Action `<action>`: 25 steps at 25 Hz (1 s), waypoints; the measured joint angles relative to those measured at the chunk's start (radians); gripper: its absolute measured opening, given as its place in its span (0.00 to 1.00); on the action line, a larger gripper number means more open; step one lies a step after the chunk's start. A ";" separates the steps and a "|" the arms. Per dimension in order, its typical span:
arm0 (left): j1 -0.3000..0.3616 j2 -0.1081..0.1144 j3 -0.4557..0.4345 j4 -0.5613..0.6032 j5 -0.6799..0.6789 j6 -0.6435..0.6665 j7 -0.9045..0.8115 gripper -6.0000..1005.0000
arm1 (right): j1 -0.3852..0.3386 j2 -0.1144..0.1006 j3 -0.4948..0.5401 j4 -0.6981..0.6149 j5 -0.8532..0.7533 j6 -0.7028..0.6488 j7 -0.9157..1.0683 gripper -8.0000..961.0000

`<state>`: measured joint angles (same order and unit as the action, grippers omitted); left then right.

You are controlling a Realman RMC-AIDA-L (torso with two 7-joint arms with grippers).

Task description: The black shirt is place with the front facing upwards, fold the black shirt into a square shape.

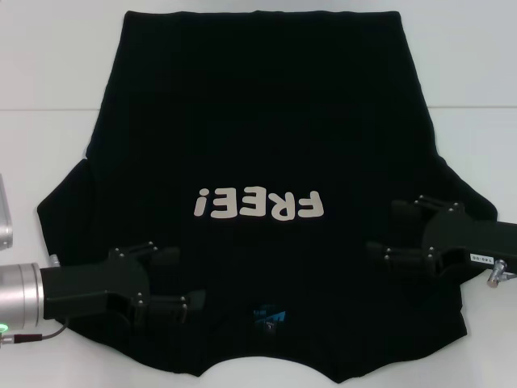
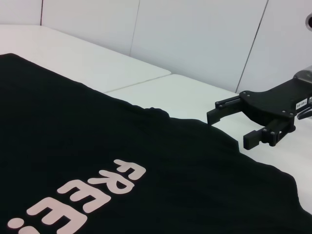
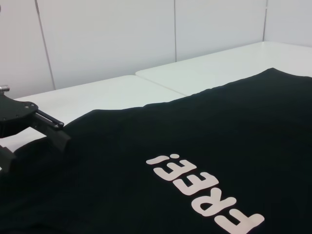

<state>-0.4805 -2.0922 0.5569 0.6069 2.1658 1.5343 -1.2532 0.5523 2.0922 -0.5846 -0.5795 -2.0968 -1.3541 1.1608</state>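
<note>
The black shirt (image 1: 258, 121) lies spread flat and face up on the white table (image 1: 48, 65), with the cream "FREE!" lettering (image 1: 258, 204) in the middle and the blue neck label (image 1: 269, 315) near the front edge. My left gripper (image 1: 179, 279) is open and empty, over the shirt's near left shoulder area. My right gripper (image 1: 390, 229) is open and empty, over the right shoulder area by the sleeve. The left wrist view shows the shirt (image 2: 73, 146) and the right gripper (image 2: 229, 129) open above it. The right wrist view shows the shirt (image 3: 195, 126) and the left gripper (image 3: 31, 146).
The shirt's hem reaches the table's far edge, and its collar side lies just inside the bottom of the head view. Bare white table shows on both sides of the shirt. A seam crosses the tabletop (image 1: 40, 111). White wall panels (image 2: 195, 39) stand behind the table.
</note>
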 joint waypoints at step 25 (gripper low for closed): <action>-0.089 0.163 -0.110 -0.019 -0.003 0.028 -0.917 0.89 | 0.002 0.000 -0.004 0.011 0.000 -0.008 0.006 0.97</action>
<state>-0.5697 -1.9295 0.4464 0.5874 2.1627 1.5619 -2.1700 0.5546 2.0923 -0.5884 -0.5690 -2.0969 -1.3620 1.1666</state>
